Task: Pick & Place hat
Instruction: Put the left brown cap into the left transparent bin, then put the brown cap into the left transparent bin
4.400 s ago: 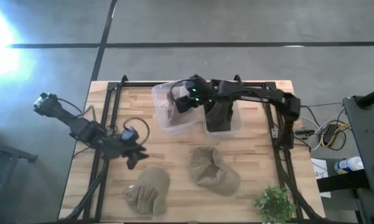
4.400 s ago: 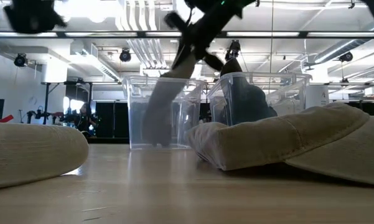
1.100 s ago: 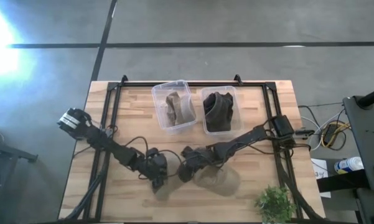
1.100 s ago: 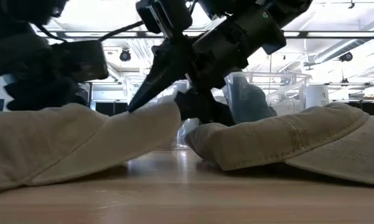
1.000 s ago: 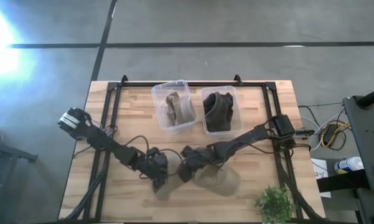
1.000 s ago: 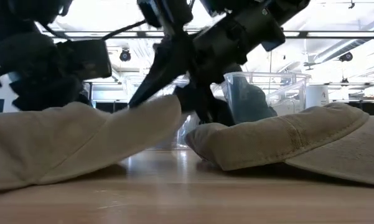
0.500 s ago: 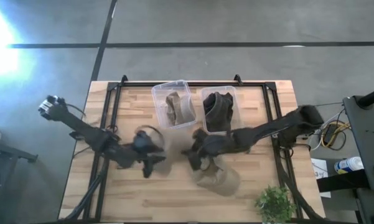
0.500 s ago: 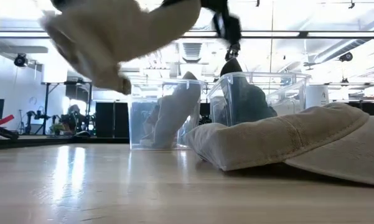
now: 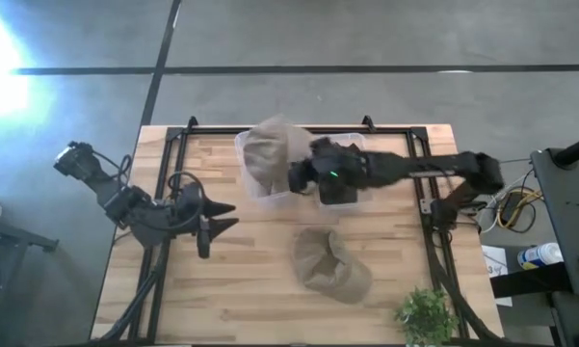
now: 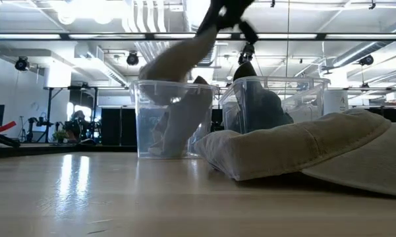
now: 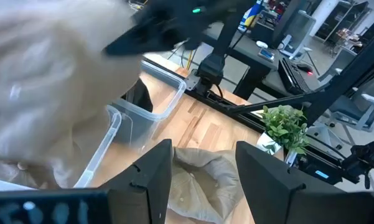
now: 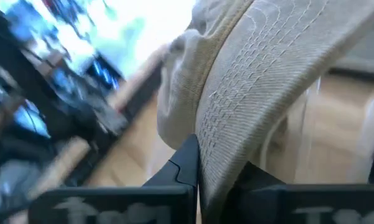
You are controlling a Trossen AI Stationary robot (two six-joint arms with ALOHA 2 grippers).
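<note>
A wooden table [image 9: 260, 289] with a black frame stands on a grey concrete floor, and behind it is a large hall with ceiling lights. I take the left clear bin [image 9: 255, 183] as the landmark.

Well to the left of this bin, the left gripper [image 9: 212, 224] hangs over the bare wood with its fingers spread apart and nothing between them. In its wrist view the two dark fingers [image 11: 150, 180] frame the second tan hat [image 11: 199, 177], which lies on the table.

Directly above the bin, the right gripper [image 9: 299, 173] is clamped on the brim of a tan hat [image 9: 268, 154]. The hat hangs over the bin opening and covers most of it from above. The low view shows that the hat [image 10: 178, 59] reaches down to the rim of the bin [image 10: 174, 118], which already has some cloth in it. The right wrist view shows the stitched brim [image 12: 249, 99] pressed between the fingers.

Just to the right of the landmark stands the second clear bin [image 9: 352, 198], holding a dark item. In front of both bins lies the second tan hat [image 9: 329, 262], apart from them. A small green plant [image 9: 426, 313] stands at the front right corner of the table. The wood in front of the landmark bin and to its left is open.
</note>
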